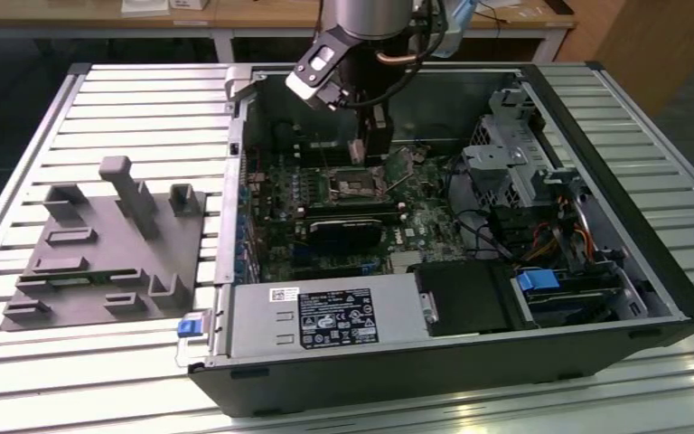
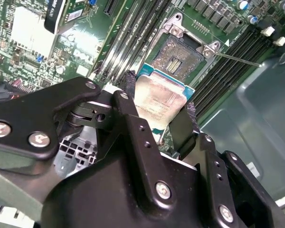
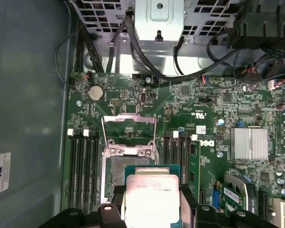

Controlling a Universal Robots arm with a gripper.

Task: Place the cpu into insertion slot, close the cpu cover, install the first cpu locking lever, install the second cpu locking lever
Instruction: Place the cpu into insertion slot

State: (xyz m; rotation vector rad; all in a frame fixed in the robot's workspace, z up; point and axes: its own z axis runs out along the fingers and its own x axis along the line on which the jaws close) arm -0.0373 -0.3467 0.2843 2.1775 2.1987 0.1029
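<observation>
My gripper [image 2: 159,95] is shut on the cpu [image 2: 156,102], a flat silver-grey chip on a green-edged board, pinched at two opposite edges by black fingers [image 2: 129,88]. It hangs tilted a short way above the insertion slot [image 2: 178,54], apart from it; the slot's pale pin field lies bare. In the first wrist view the cpu [image 3: 151,192] covers part of the insertion slot [image 3: 115,173]. The cpu cover [image 3: 128,129], a thin metal frame, stands swung open beyond the slot. A thin lever rod [image 2: 237,59] sticks out beside the socket. In the exterior view the gripper [image 1: 374,155] hovers over the slot [image 1: 353,187] inside the case.
Black memory slots [image 3: 83,166] flank the socket on both sides. A drive cage [image 1: 510,158] and loose cables [image 3: 133,52] sit beyond the board. A finned heatsink [image 3: 249,143] is nearby. A grey fixture [image 1: 106,244] lies on the slatted table at the exterior view's left.
</observation>
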